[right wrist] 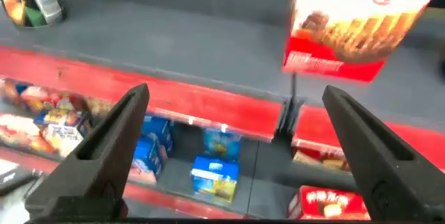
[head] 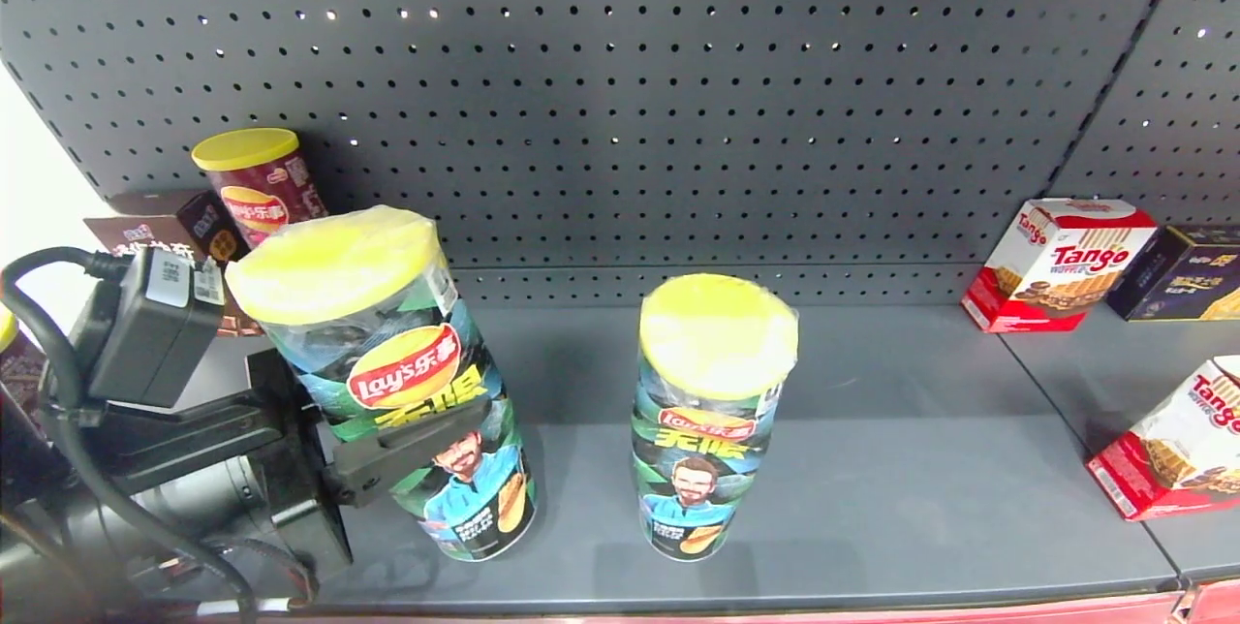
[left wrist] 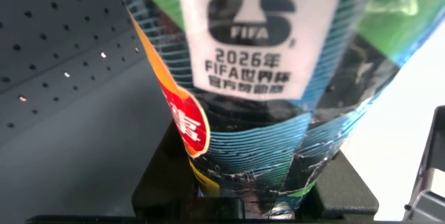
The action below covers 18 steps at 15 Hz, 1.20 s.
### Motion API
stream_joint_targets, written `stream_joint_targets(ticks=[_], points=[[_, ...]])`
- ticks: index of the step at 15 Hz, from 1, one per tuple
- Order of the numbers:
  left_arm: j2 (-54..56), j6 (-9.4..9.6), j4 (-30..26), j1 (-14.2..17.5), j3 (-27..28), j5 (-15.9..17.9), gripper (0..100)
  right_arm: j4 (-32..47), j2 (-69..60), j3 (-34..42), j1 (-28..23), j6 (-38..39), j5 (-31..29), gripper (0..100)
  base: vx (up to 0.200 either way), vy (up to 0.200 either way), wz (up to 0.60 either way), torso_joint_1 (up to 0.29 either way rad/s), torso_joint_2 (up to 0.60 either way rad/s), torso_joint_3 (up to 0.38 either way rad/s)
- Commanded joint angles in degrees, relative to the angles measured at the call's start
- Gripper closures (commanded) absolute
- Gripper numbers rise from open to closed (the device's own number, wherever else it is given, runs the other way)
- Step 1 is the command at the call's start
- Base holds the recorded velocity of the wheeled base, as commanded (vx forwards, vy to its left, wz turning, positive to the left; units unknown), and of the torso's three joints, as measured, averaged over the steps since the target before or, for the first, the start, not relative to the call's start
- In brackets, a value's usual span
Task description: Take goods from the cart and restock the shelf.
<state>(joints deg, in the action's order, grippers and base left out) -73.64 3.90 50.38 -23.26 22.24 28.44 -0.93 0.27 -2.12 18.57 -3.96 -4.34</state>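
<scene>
Left gripper (head: 397,450) clamped round the middle of a chip can (head: 387,353) with a yellow lid, at the near left of the shelf (head: 920,469). The can is tilted, top leaning left; cannot tell whether its base touches the surface. One finger crosses the can's front, the other is hidden behind it.

Second can (head: 712,421) stands upright just to the right, apart from the first. Far left: small red can (head: 260,180) beside a brown box (head: 179,222), the box partly hidden by the arm. Far right: wafer box (head: 1061,261) and dark box (head: 1177,270). Near right: another wafer box (head: 1177,440), cut off at the edge.

Right gripper (right wrist: 235,99) has its fingers spread wide with nothing between them, in front of the shelf's red front edge (right wrist: 208,109).

The shelf surface is grey, with a grey pegboard back (head: 678,72).
</scene>
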Motion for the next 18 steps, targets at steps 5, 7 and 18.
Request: stream_joint_targets(ticks=[5,7,18], points=[[1.57,-0.3,-0.02,-0.03,-0.18,0.39,100,-3.03,-0.27,2.12,-0.02,0.36,0.82,0,0.0,0.0,0.0,0.0,0.0,0.0],[1.57,-0.21,0.07,-0.21,-0.09,0.48,100,0.05,-0.27,2.12,1.21,0.62,6.8,0,0.0,0.0,0.0,0.0,0.0,0.0],[3.07,-0.39,-19.62,-0.73,15.73,0.56,100,1.19,-0.27,1.95,2.97,3.7,4.96,0,0.0,0.0,0.0,0.0,0.0,0.0]])
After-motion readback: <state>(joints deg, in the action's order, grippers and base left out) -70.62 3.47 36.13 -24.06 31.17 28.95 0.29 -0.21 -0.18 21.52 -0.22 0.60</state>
